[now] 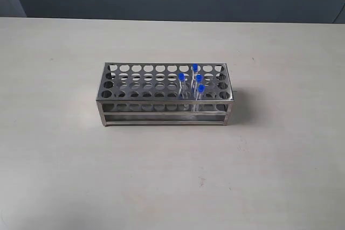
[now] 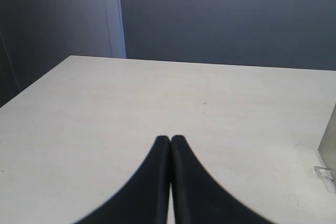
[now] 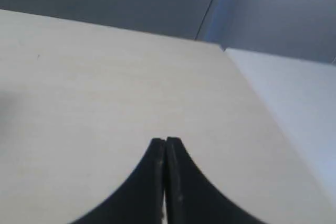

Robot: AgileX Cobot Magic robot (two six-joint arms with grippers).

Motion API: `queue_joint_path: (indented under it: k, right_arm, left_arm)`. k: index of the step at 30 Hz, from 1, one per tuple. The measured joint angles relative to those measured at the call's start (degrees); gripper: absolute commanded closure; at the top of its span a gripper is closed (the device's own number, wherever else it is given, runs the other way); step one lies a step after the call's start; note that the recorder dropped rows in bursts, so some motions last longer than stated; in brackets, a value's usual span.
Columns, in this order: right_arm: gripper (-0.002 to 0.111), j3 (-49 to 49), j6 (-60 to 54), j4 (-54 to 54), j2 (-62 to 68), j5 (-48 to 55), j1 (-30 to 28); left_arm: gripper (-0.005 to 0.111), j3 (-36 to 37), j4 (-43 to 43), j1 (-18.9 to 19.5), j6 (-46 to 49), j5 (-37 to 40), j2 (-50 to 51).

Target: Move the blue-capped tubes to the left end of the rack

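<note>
The shiny metal rack (image 1: 156, 100) stands in the middle of the pale table in the exterior view. Several blue-capped tubes (image 1: 198, 79) stand upright in holes right of the rack's middle, close together; the holes at its left end are bare. Neither arm shows in the exterior view. My left gripper (image 2: 169, 139) is shut with nothing between its black fingertips, hovering over bare table. My right gripper (image 3: 166, 141) is shut as well and holds nothing, also above bare tabletop.
A dark wall runs behind the table (image 1: 64, 160). In the left wrist view a sliver of metal (image 2: 329, 145) shows at the frame's edge. The right wrist view shows the table's edge (image 3: 262, 103) beside the gripper.
</note>
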Motion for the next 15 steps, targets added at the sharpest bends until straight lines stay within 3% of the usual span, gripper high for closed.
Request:
queue_joint_path:
  k: [2,6,8,9,11,15]
  right_arm:
    - [0.109,0.0,0.3,-2.0,0.0,-5.7,0.0]
    - [0.109,0.0,2.0,-2.2,-0.1,-36.0,0.0]
    - [0.109,0.0,11.9,2.1,-0.1,-54.9,0.0]
    - [0.109,0.0,18.0,5.0,-0.1,-58.8,0.0]
    - [0.109,0.0,47.5,13.7,-0.3,-60.6,0.0]
    - [0.109,0.0,62.6,11.6,-0.3,-49.7,0.0]
  left_arm:
    - [0.106,0.0,0.0,0.0,0.0,0.0,0.0]
    - [0.106,0.0,0.0,0.0,0.0,0.0,0.0]
    - [0.106,0.0,0.0,0.0,0.0,0.0,0.0]
    - [0.106,0.0,0.0,0.0,0.0,0.0,0.0]
    - [0.106,0.0,0.0,0.0,0.0,0.0,0.0]
    - [0.106,0.0,0.0,0.0,0.0,0.0,0.0]
